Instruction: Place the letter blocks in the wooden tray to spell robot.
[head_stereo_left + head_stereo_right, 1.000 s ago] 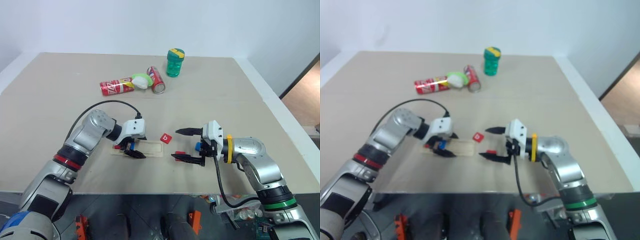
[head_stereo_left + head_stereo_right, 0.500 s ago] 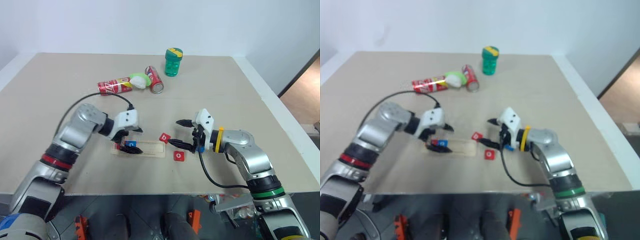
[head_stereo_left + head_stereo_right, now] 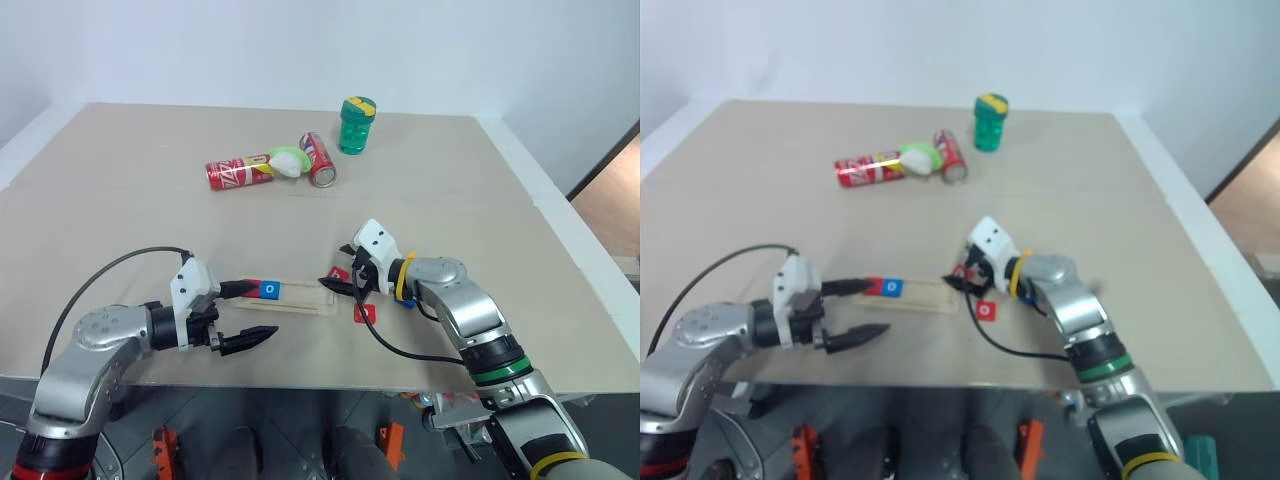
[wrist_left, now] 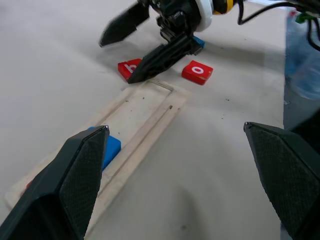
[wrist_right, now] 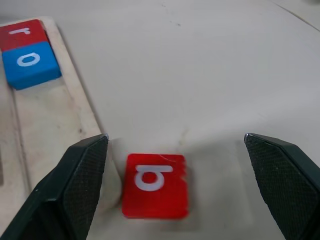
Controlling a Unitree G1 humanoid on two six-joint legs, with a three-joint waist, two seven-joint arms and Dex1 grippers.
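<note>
The left gripper point(image 3: 243, 315) hovers off the near-left end of the wooden tray point(image 3: 300, 298), fingers spread wide and holding nothing. In the tray's groove at its left end, a red r block point(image 5: 21, 34) lies touching a blue o block point(image 3: 269, 290); the remaining groove is bare. Just off the tray's right end lies a red b block point(image 5: 155, 185), and the right gripper point(image 3: 342, 267) straddles it with fingers wide apart, not gripping. A red o block point(image 3: 365, 313) rests on the table point(image 3: 450, 190) beside it
</note>
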